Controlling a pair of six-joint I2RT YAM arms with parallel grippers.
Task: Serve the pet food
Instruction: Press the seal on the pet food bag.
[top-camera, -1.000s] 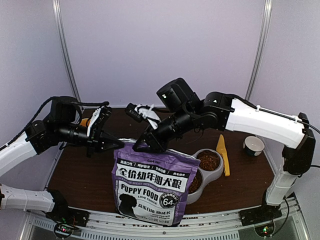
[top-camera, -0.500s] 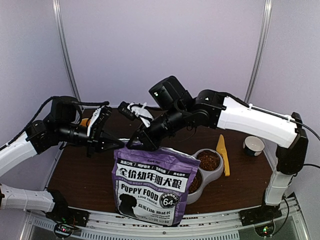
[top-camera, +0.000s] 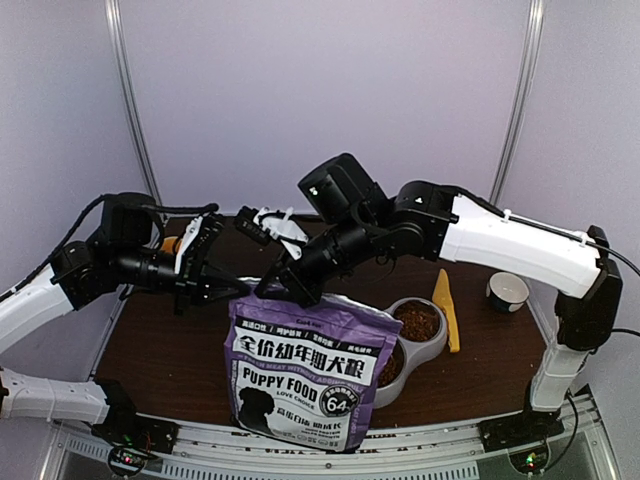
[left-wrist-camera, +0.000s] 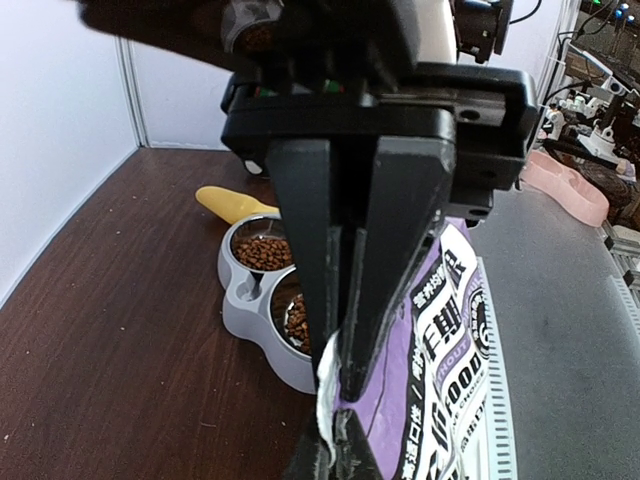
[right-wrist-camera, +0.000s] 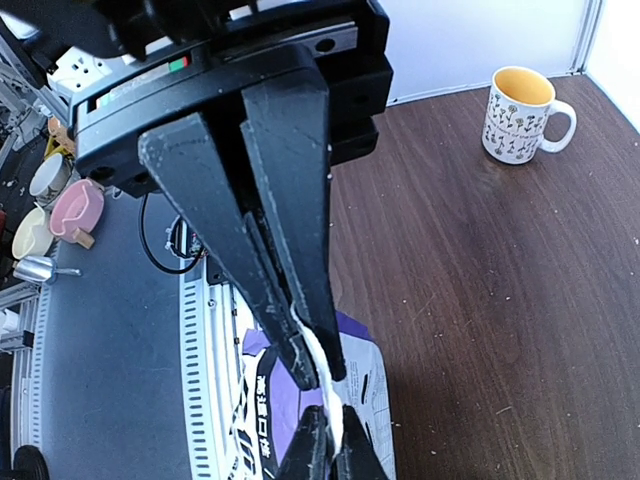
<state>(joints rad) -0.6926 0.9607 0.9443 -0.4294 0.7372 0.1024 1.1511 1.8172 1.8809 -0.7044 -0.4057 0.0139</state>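
The purple-and-white puppy food bag (top-camera: 305, 370) stands upright at the front middle of the table. My left gripper (top-camera: 238, 289) is shut on the bag's top left corner. My right gripper (top-camera: 278, 292) is shut on the top edge right beside it. In the left wrist view my left gripper (left-wrist-camera: 337, 385) pinches the bag's white rim (left-wrist-camera: 325, 385). In the right wrist view my right gripper (right-wrist-camera: 320, 375) pinches the same rim (right-wrist-camera: 322, 365). Reddish-brown pet food (top-camera: 418, 322) fills the grey double bowl (top-camera: 440, 345) to the right of the bag, and also shows in the left wrist view (left-wrist-camera: 262, 252).
A yellow scoop (top-camera: 445, 308) lies right of the bowl. A flowered mug (top-camera: 508, 292) stands at the far left, also in the right wrist view (right-wrist-camera: 520, 115).
My right arm has swung a little to the left along the bag's top edge, closer to my left gripper. The bag and the left arm have stayed put.
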